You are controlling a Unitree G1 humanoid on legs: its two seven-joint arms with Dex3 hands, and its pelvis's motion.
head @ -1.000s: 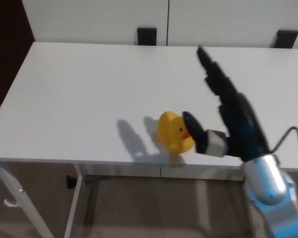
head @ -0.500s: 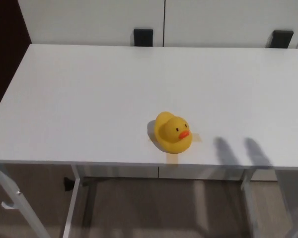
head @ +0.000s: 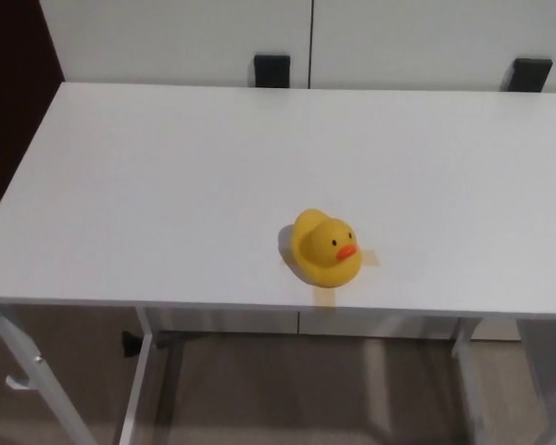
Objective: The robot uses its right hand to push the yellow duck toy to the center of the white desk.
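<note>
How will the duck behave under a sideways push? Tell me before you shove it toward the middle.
The duck looks like a hollow toy, so probably light and easy to slide on the smooth desk. Its rounded body may make it spin or veer. It sits near the front edge, so a stray push could drop it.

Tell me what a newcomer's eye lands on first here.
The yellow duck toy grabs attention first: the only bright thing, sitting upright near the front edge of the white desk, orange beak facing the camera. Next come two black brackets at the desk's far edge. No robot hand shows.
</note>
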